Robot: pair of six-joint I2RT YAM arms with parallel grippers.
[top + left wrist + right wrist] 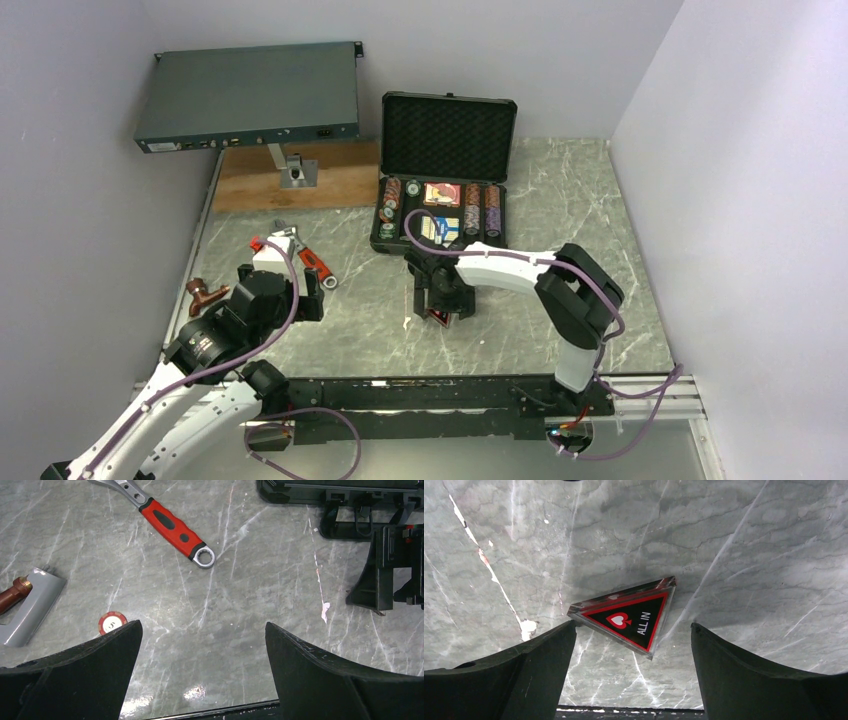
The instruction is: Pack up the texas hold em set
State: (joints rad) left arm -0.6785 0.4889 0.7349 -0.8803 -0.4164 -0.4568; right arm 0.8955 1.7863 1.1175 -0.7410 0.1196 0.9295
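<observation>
- Black pads (pixel 514 680) of the right gripper (pixel 631 626) stand wide apart, low over the grey marble table (pixel 749 555), holding nothing
- Between them the red triangular token (pixel 630 616), marked ALL IN, lies on the table; one corner sits just beside the left pad and the right pad is apart from it
- The left gripper (pixel 202 626) is spread fully and is empty, above bare marble
- Just beside its left finger lies one loose red poker chip (pixel 112 622)
- Farther out lies the red-handled wrench (pixel 172 527), with a grey bracket (pixel 32 605) off to the left
- At the far side the black case (pixel 447 135) stands with its lid raised; rows of chips (pixel 472 210) and the blue-yellow card box (pixel 441 227) sit in its foam
- A large grey electronics box (pixel 250 100) stands left of the case
</observation>
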